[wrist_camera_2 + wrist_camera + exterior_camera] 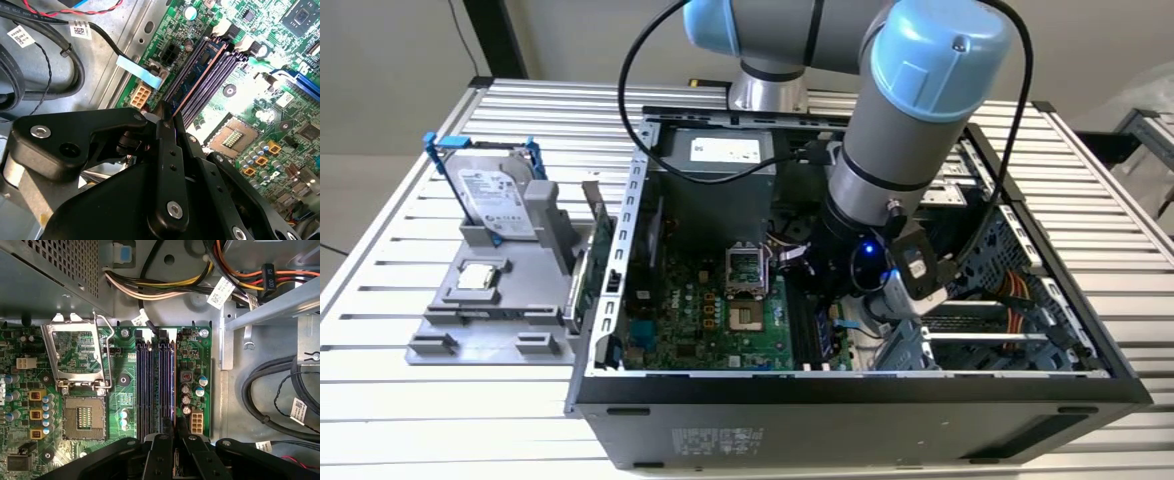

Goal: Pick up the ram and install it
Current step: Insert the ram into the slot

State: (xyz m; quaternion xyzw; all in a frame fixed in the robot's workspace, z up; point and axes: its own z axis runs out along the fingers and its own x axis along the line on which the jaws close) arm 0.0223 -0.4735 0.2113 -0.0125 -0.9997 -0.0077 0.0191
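A slatted metal table (400, 300) carries an open computer case (854, 395), lying on its side with the green motherboard (707, 320) facing up. The robot arm (907, 130) reaches down into the case from the far side, its wrist low over the board towards the exterior view's right of the empty processor socket (744, 268).

To the exterior view's left of the case, a grey holder tray (480, 320) sits on the table. A silver hard drive in a blue frame (491, 195) stands upright at its far end, and a small square processor chip (480, 276) lies flat nearer the front.

In both wrist views the gripper (174, 432) hangs directly over the bank of memory slots (155, 385). Its black fingers (169, 150) are drawn close together, pinched on the thin edge of the ram (197, 77), which runs lengthwise along one of the slots beside the open socket (84, 415). Whether the stick is fully seated in that slot cannot be told. A small white power connector (196, 422) sits on the board just beside the fingertips, and bundled cables (165, 290) pass along the case wall beyond the slots' far end.
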